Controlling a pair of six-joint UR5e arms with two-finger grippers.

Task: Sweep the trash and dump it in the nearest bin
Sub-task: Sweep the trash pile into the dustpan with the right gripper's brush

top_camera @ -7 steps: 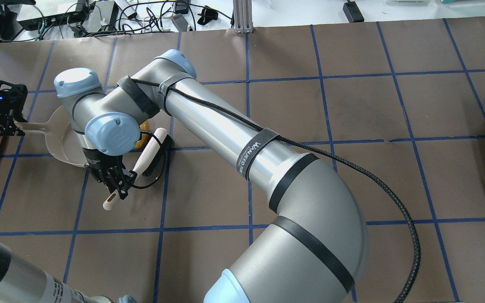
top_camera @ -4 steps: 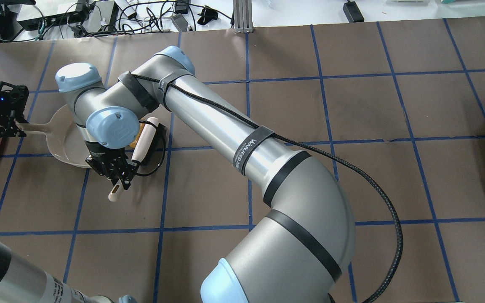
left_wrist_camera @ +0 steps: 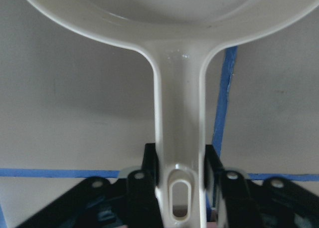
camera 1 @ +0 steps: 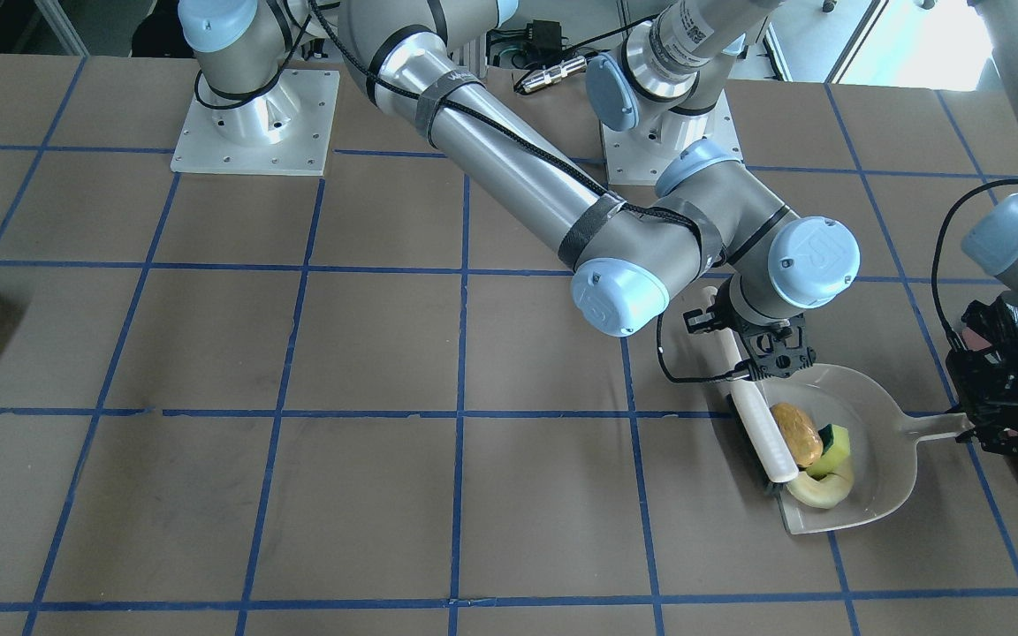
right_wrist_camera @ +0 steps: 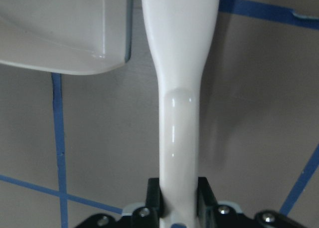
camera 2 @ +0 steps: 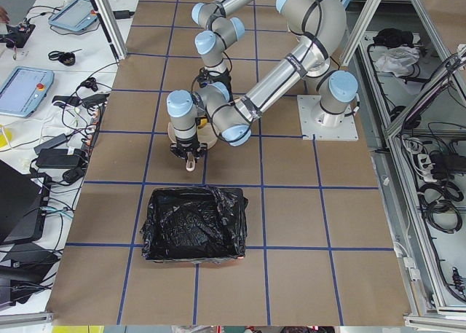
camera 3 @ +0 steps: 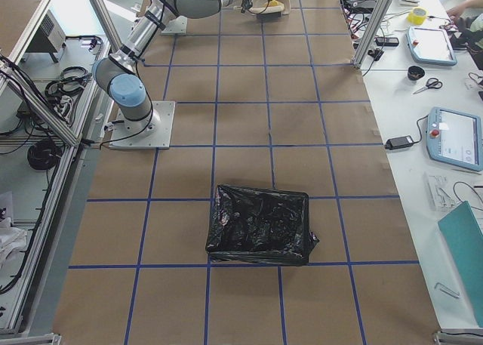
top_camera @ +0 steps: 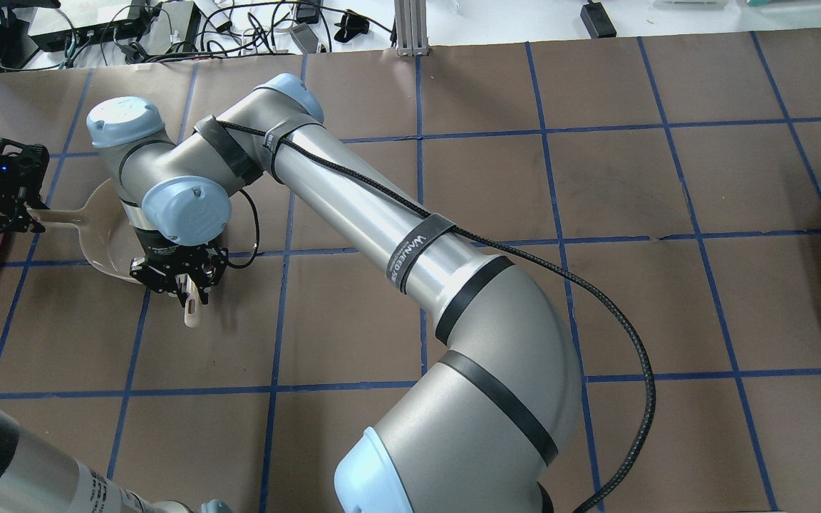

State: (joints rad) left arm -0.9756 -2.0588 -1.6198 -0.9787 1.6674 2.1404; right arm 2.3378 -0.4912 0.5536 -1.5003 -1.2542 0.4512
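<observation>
The trash [camera 1: 805,452] lay loose in the dustpan [camera 1: 882,422], light and likely to roll; the left gripper [left_wrist_camera: 180,185] was clamped on its stiff handle, the right gripper [right_wrist_camera: 178,198] on the brush [camera 1: 763,430] handle.

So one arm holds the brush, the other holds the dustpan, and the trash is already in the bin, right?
Not quite. The trash lies in the dustpan, not the bin; the front-facing view shows it. The brush and dustpan are both held, as you said.
</observation>
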